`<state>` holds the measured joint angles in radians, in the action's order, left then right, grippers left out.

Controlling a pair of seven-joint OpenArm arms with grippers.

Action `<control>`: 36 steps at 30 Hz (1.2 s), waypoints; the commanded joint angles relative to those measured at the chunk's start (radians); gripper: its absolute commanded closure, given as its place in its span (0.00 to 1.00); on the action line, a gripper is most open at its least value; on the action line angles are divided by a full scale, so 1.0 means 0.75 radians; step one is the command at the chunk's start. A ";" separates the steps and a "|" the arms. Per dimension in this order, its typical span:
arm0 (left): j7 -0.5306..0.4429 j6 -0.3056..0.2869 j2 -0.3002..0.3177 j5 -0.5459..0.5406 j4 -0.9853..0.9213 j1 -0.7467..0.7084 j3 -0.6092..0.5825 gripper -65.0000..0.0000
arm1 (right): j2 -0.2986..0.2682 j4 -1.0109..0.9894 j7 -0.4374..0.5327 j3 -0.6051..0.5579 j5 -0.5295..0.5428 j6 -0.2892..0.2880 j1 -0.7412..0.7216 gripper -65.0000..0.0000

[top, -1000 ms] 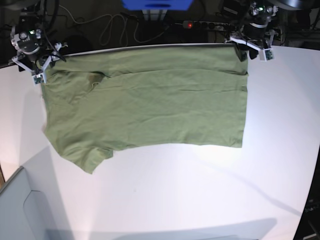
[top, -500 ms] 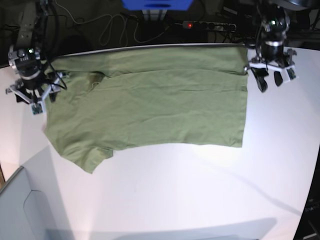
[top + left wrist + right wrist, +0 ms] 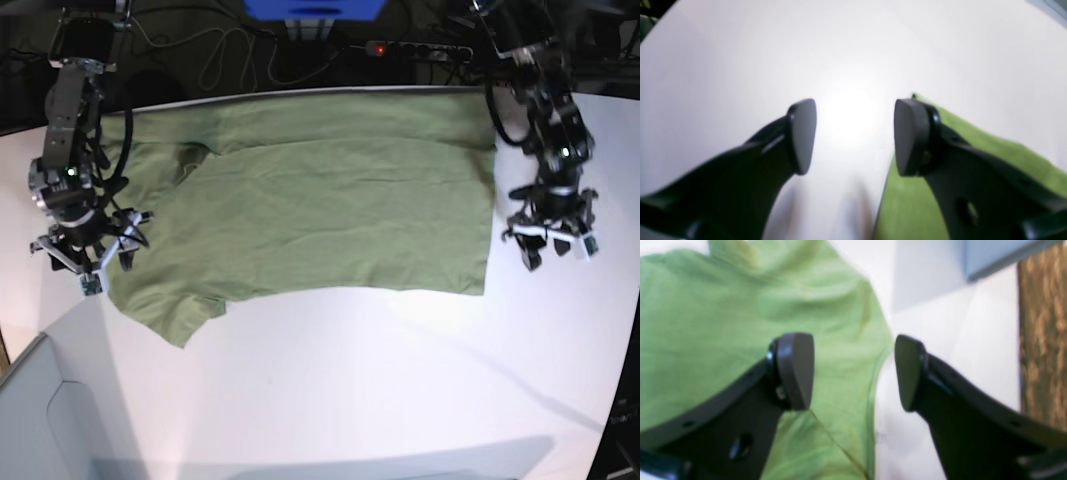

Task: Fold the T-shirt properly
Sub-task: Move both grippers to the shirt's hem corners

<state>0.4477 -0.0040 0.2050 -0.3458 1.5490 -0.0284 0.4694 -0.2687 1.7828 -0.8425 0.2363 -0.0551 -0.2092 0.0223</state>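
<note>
**Poised at the lower edge for a fold**

With the T-shirt (image 3: 310, 205) spread flat across the upper middle of the table (image 3: 380, 390): right gripper (image 3: 88, 255) at left, jaws parted, empty, over the sleeve edge; left gripper (image 3: 553, 243) at right, parted, empty, beside the hem. Likely between folds. Next: pinch both near corners, carry upward.

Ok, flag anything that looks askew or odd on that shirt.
Little stands out. The T-shirt lies flat and wrinkled, its far strip folded over and one sleeve jutting out at the near corner. Both the left gripper and the right gripper are open, holding nothing.
</note>
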 commanded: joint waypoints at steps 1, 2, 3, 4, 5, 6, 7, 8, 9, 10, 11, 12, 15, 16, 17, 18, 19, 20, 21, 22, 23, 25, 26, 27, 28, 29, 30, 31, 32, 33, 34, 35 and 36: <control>-0.023 0.006 0.022 -0.006 -0.027 0.061 -0.007 0.45 | -0.017 0.007 0.030 0.007 0.001 -0.008 -0.023 0.45; -0.023 0.006 0.024 -0.006 -0.084 0.111 -0.030 0.45 | -0.017 -0.005 0.030 0.007 0.001 -0.008 -0.023 0.45; -0.025 0.004 0.039 -0.006 -0.139 0.153 -0.052 0.45 | -0.017 -0.015 0.030 0.007 0.001 -0.008 -0.023 0.45; -0.031 0.004 0.069 -0.006 -0.201 0.196 -0.081 0.45 | -0.017 -0.025 0.032 0.007 0.001 -0.008 -0.023 0.45; -0.033 0.004 0.086 -0.006 -0.262 0.235 -0.126 0.45 | -0.017 -0.027 0.032 0.007 0.001 -0.008 -0.023 0.45; -0.035 0.004 0.096 -0.008 -0.317 0.274 -0.169 0.45 | -0.017 -0.032 0.032 0.009 0.001 -0.008 -0.023 0.45; -0.039 0.004 0.100 -0.008 -0.368 0.309 -0.203 0.45 | -0.017 -0.034 0.032 0.013 0.001 -0.008 -0.023 0.45; -0.058 0.004 0.100 -0.008 -0.413 0.336 -0.226 0.45 | -0.017 -0.034 0.032 0.015 0.001 -0.008 -0.021 0.45; -0.086 0.004 0.100 -0.008 -0.456 0.358 -0.248 0.45 | -0.017 -0.034 0.032 0.015 0.001 -0.008 -0.019 0.45; -0.115 0.004 0.100 -0.008 -0.493 0.370 -0.267 0.45 | -0.017 -0.034 0.032 0.015 0.001 -0.008 -0.016 0.45; -0.140 0.004 0.098 -0.008 -0.526 0.383 -0.287 0.45 | -0.017 -0.034 0.032 0.015 0.001 -0.008 -0.014 0.45; -0.156 0.004 0.098 -0.008 -0.554 0.395 -0.312 0.45 | -0.017 -0.034 0.032 0.015 0.001 -0.008 -0.014 0.45; -0.197 0.004 0.100 -0.013 -0.632 0.417 -0.398 0.45 | -0.017 -0.034 0.032 0.017 0.001 -0.008 -0.014 0.45; -0.207 0.004 0.100 -0.015 -0.647 0.421 -0.418 0.45 | -0.017 -0.034 0.032 0.017 0.001 -0.008 -0.014 0.45; -0.221 0.004 0.100 -0.015 -0.655 0.421 -0.435 0.45 | -0.017 -0.034 0.032 0.017 0.001 -0.008 -0.014 0.45; -0.234 0.004 0.098 -0.015 -0.665 0.421 -0.447 0.45 | -0.017 -0.034 0.032 0.017 0.001 -0.008 -0.014 0.45; -0.242 0.004 0.098 -0.013 -0.669 0.421 -0.451 0.45 | -0.017 -0.034 0.032 0.017 0.001 -0.008 -0.014 0.45; -0.244 0.004 0.094 -0.008 -0.669 0.421 -0.451 0.45 | -0.017 -0.034 0.032 0.017 0.001 -0.008 -0.014 0.45; -0.240 0.004 0.092 -0.008 -0.669 0.421 -0.451 0.46 | -0.017 -0.034 0.032 0.017 0.001 -0.008 -0.014 0.45; -0.236 0.004 0.092 -0.008 -0.669 0.421 -0.451 0.46 | -0.017 -0.034 0.032 0.017 0.001 -0.008 -0.014 0.45; -0.234 0.004 0.092 -0.010 -0.669 0.421 -0.451 0.46 | -0.017 -0.034 0.032 0.017 0.001 -0.008 -0.014 0.45; -0.234 0.004 0.092 -0.015 -0.669 0.419 -0.451 0.50 | -0.017 -0.034 0.032 0.017 0.001 -0.008 -0.016 0.45; -0.234 0.004 0.092 -0.015 -0.669 0.415 -0.451 0.55 | -0.017 -0.034 0.032 0.017 0.001 -0.008 -0.021 0.45; -0.236 0.004 0.092 -0.015 -0.669 0.415 -0.447 0.61 | -0.017 -0.034 0.032 0.017 0.001 -0.008 -0.023 0.45; -0.240 0.004 0.092 -0.010 -0.669 0.413 -0.445 0.67 | -0.017 -0.034 0.032 0.017 0.001 -0.008 -0.025 0.45; -0.242 0.004 0.092 -0.008 -0.669 0.413 -0.445 0.71 | -0.017 -0.034 0.032 0.017 0.001 -0.008 -0.027 0.44; -0.242 0.004 0.092 -0.015 -0.669 0.413 -0.445 0.75 | -0.017 -0.034 0.032 0.017 0.001 -0.008 -0.041 0.44; -0.242 0.004 0.092 -0.015 -0.669 0.413 -0.447 0.77 | -0.017 -0.036 0.032 0.015 0.001 -0.008 -0.057 0.44; -0.242 0.004 0.092 -0.015 -0.669 0.411 -0.449 0.80 | -0.017 -0.042 0.032 0.015 0.001 -0.008 -0.068 0.44; -0.242 0.004 0.092 -0.015 -0.669 0.411 -0.449 0.82 | -0.017 -0.054 0.032 0.011 0.001 -0.008 -0.078 0.44; -0.242 0.004 0.092 -0.015 -0.669 0.411 -0.449 0.84 | -0.017 -0.075 0.032 0.009 0.001 -0.008 -0.092 0.44; -0.242 0.004 0.092 -0.015 -0.669 0.411 -0.451 0.85 | -0.017 -0.095 0.032 0.007 0.001 -0.008 -0.113 0.44; -0.242 0.004 0.090 -0.017 -0.669 0.411 -0.451 0.87 | -0.017 -0.122 0.032 0.007 0.001 -0.008 -0.135 0.43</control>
<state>0.2893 0.0002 0.2634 -0.3523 1.0336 0.2600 0.1295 -0.2684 1.6745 -0.8345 0.2367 -0.0498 -0.2096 -0.0647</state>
